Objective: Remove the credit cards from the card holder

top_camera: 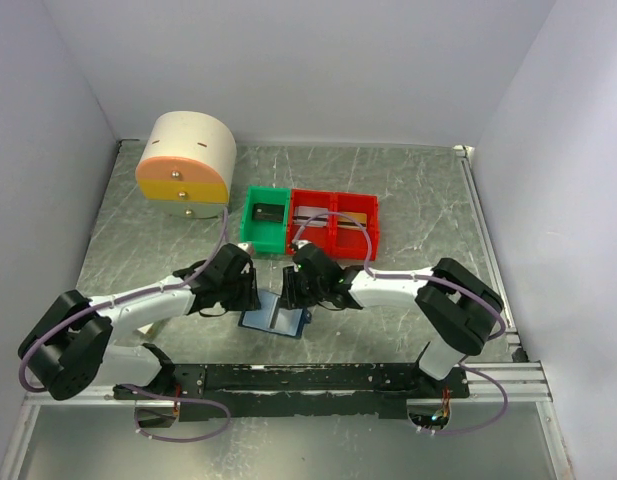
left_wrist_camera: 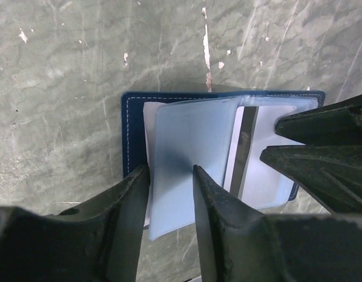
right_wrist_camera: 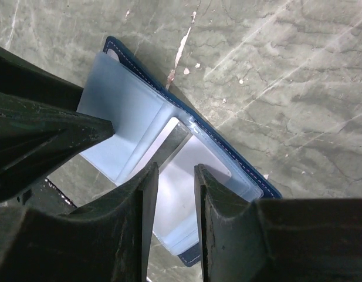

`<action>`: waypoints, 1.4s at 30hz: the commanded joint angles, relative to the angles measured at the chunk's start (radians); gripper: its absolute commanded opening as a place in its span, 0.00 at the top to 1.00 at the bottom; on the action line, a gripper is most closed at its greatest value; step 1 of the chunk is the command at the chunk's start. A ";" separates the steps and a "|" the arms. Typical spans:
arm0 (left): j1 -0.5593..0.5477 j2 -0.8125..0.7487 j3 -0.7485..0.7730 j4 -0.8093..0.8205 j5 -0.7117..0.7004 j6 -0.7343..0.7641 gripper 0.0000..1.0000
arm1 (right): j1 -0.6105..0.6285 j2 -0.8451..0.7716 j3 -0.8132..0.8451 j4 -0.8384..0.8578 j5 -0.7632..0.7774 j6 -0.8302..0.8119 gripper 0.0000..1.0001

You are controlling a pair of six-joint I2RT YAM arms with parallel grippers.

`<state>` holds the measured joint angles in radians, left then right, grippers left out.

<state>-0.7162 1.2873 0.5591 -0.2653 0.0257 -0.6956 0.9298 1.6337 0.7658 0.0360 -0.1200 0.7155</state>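
Left wrist view: the left pincer (left_wrist_camera: pixel 171 171) is narrowed astride a raised pale-blue leaf of the card holder (left_wrist_camera: pixel 134 135). The right pincer (right_wrist_camera: pixel 176 171) is likewise narrowed over the opposite leaf. Whether either pinches cannot be told. The holder lies open in the near half of the tabletop (left_wrist_camera: pixel 57 82), at its middle. One leaf is best pinned flat while the credit cards, not distinguishable here, are drawn from their pocket.
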 commanded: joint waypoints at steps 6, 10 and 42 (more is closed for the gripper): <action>0.003 -0.026 0.013 0.048 0.101 -0.001 0.84 | -0.017 0.045 -0.030 -0.075 0.017 -0.039 0.68; 0.003 -0.060 0.027 0.006 0.061 0.004 0.93 | -0.023 0.042 -0.032 -0.072 0.021 -0.036 0.68; -0.136 -0.383 -0.009 -0.306 -0.344 -0.249 0.43 | 0.069 0.018 0.009 -0.041 0.158 0.132 0.71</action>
<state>-0.8478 0.9642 0.4847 -0.4831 -0.2420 -0.9585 0.9989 1.6062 0.7662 0.0391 -0.0452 0.8085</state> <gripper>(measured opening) 0.540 0.324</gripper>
